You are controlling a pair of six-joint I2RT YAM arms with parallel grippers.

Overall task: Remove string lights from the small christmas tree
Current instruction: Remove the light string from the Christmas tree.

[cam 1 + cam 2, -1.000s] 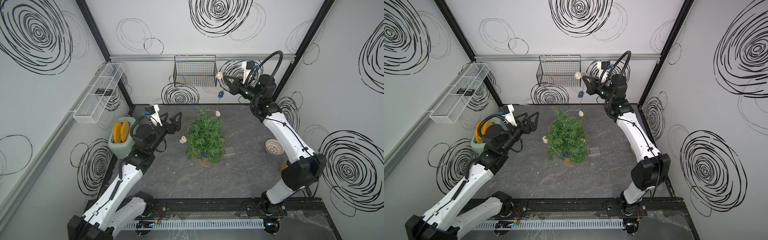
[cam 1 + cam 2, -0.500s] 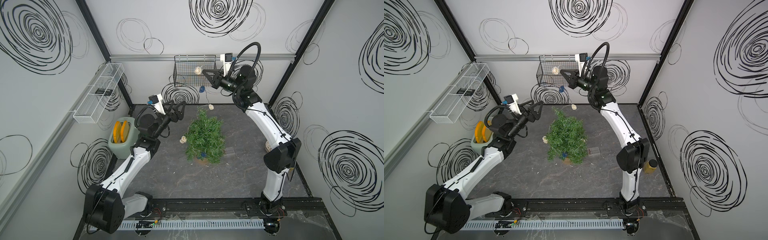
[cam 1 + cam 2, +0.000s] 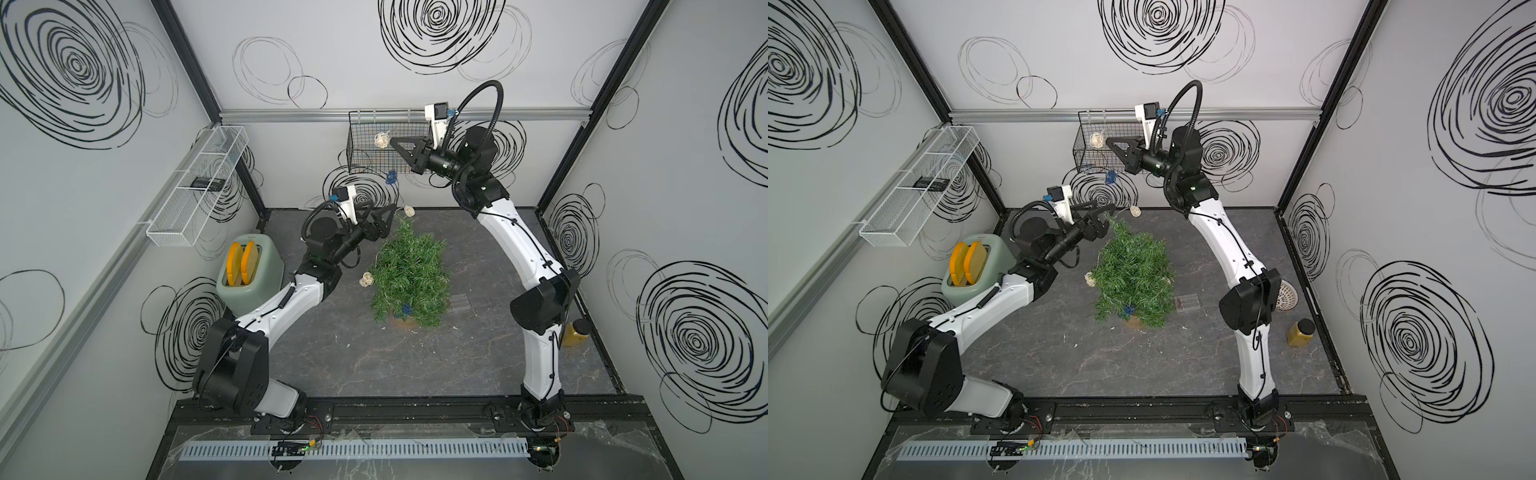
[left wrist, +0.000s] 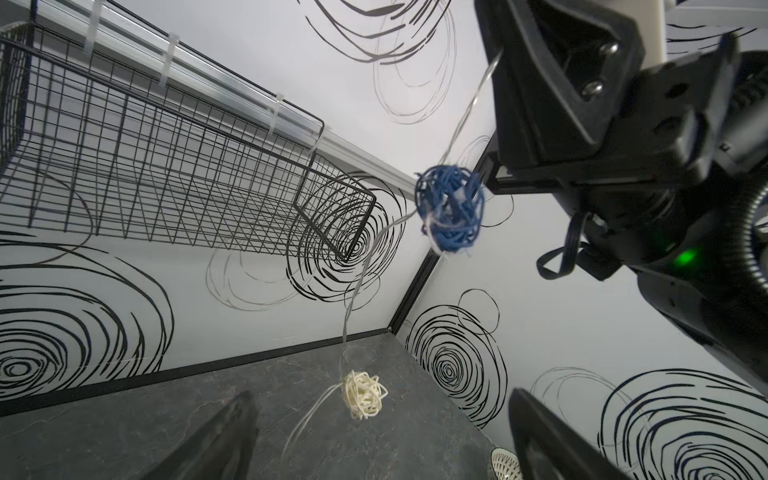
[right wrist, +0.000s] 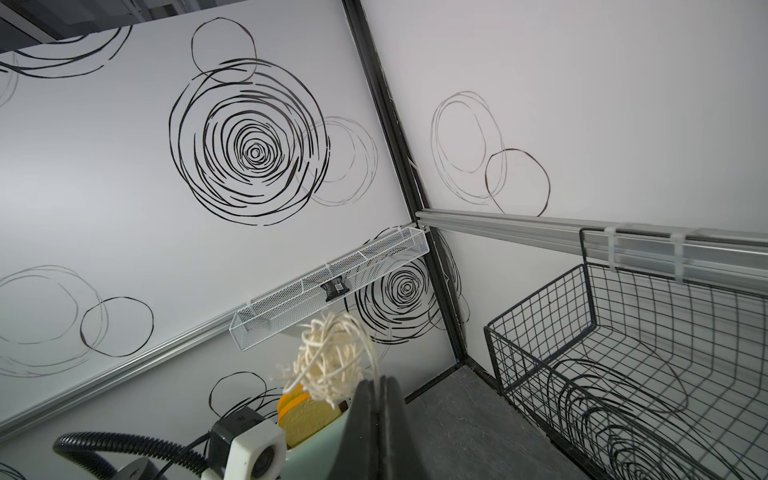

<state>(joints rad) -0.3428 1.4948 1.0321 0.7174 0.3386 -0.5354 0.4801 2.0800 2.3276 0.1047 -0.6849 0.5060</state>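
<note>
- Two arms show in both top views. The right gripper [image 3: 393, 142] is raised high by the back wall, seen against the black basket [image 3: 363, 160]. Its jaws are pressed together on the wire of the lights [image 3: 390, 177], with a cream ball just off its tip.
- Below it the wire hangs past a blue ball and a second cream ball toward the top of the tree [image 3: 411, 274], which stands on the floor mid-cell. Another cream ball sits just beside the foliage and a blue one lies low at the foot (so part of the strand is in the air and part is on the tree).
- In both top views the left gripper [image 3: 1105, 206] is spread wide right at the treetop, with nothing between its fingers. Whether it touches the needles I cannot tell.
- In a top view a toaster [image 3: 976, 270] stands behind the left arm, and a white bowl [image 3: 1288, 296] and a jar [image 3: 1300, 332] lie by the right arm.
- Left wrist view: two dark fingers [image 4: 216, 440] stand far apart. The cream ball hangs near them and the blue ball higher up, and the wire runs on up to the right gripper's closed tip.
- Right wrist view: the jaws meet with no gap. The cream ball sits just beyond them, apart from the basket.
</note>
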